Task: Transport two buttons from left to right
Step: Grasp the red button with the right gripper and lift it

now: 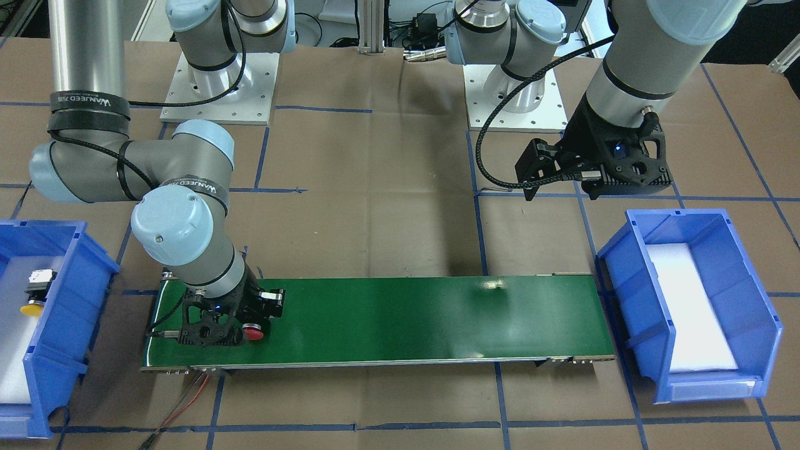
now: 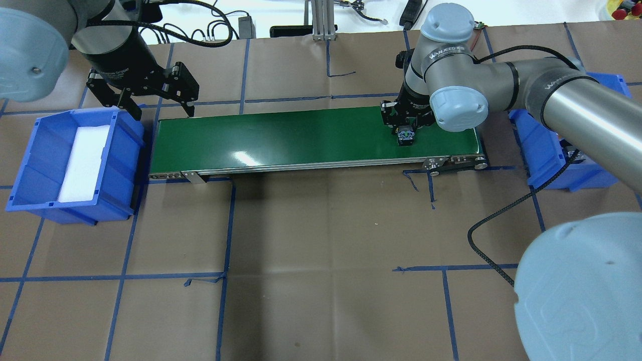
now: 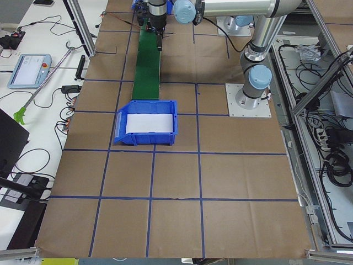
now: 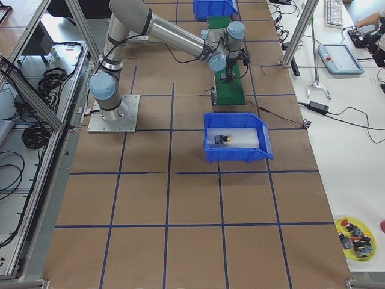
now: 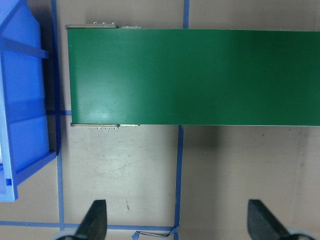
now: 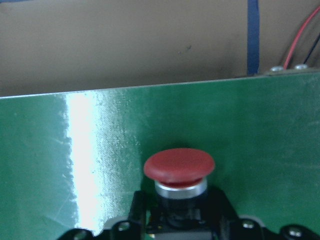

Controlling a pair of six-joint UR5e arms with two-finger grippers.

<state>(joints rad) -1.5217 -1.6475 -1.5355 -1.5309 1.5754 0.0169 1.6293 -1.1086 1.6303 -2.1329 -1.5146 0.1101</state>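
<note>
The red-capped button (image 1: 254,332) sits low on the green conveyor belt (image 1: 406,319) at its end on my right side, and my right gripper (image 1: 249,326) is closing on its dark body. The right wrist view shows the red cap (image 6: 179,165) close over the belt. The yellow-capped button (image 1: 34,294) lies on white foam in the blue bin (image 1: 69,325) beyond that end; it also shows in the exterior right view (image 4: 224,139). My left gripper (image 1: 559,187) is open and empty, hovering beside the belt's other end near the second blue bin (image 1: 631,269).
The second blue bin (image 2: 30,165) holds only a white foam pad (image 2: 83,163). Red and black wires (image 1: 187,400) run from the belt's end near my right gripper. A yellow dish with spare buttons (image 4: 355,233) lies far off on the table.
</note>
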